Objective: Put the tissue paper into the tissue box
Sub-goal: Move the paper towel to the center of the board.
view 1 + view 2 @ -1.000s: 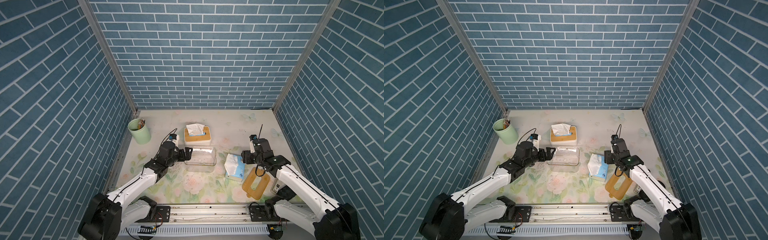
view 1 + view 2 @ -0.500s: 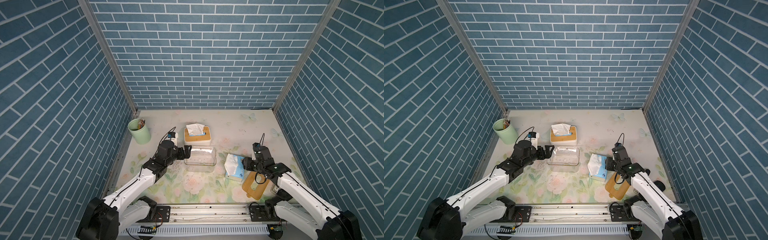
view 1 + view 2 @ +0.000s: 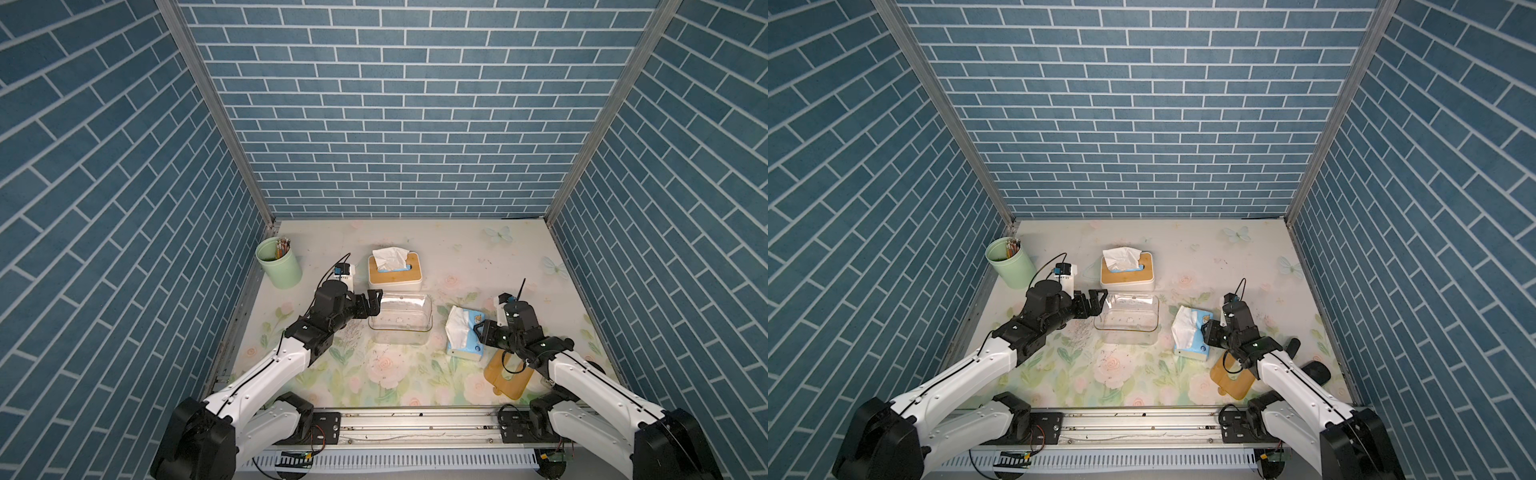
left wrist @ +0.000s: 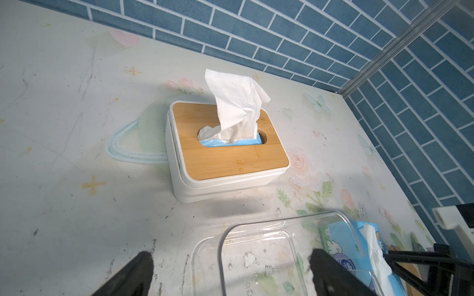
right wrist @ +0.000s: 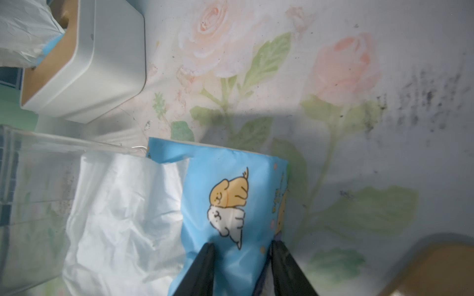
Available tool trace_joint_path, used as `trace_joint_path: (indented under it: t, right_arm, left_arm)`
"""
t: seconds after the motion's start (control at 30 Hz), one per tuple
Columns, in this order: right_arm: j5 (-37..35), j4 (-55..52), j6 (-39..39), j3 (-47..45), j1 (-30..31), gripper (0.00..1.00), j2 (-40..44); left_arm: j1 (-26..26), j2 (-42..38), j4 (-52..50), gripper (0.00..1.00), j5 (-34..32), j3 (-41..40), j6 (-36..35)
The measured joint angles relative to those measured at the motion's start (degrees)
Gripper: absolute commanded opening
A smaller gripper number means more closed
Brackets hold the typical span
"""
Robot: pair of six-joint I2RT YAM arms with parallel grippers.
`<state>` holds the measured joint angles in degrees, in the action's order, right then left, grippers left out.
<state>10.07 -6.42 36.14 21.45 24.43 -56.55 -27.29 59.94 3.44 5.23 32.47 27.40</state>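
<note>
The right gripper was lowered and brought against the tissue pack. Its jaws were drawn inward, and the pack's blue edge was found between the fingers, not yet pinched.

- I see the whole bench from high up in both top views, facing the back wall.
- My left wrist view looks low toward the white box.
- My right wrist view sits very close to the blue tissue pack.

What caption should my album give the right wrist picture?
Right pincer straddling the blue tissue pack, clear box beside it.
</note>
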Motion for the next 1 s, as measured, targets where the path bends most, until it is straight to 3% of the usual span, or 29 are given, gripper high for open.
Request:
trace_joint_path:
  t: [0.3,0.67,0.83,1.0]
  right_arm:
    - [4.5,7.61,-5.2,3.37,-5.42,0.01,-10.12]
    - [6.51,3.23,-20.92,15.76,-8.37,0.0,-20.63]
    - [3.32,-0.68,-23.78,23.78,-8.85,0.23,-28.68]
    - [-0.5,-2.64,-23.21,25.4,-8.96,0.49,-25.75]
  left_arm:
    - [-0.02,-0.55,-0.2,1.0,0.13,0.0,0.17]
    - [-0.02,-0.57,-1.86,1.0,0.13,0.61,0.07]
    - [-0.02,-0.57,-2.38,1.0,0.13,1.55,-0.17]
    - [-0.02,-0.85,-2.97,1.0,-0.02,1.7,-0.5]
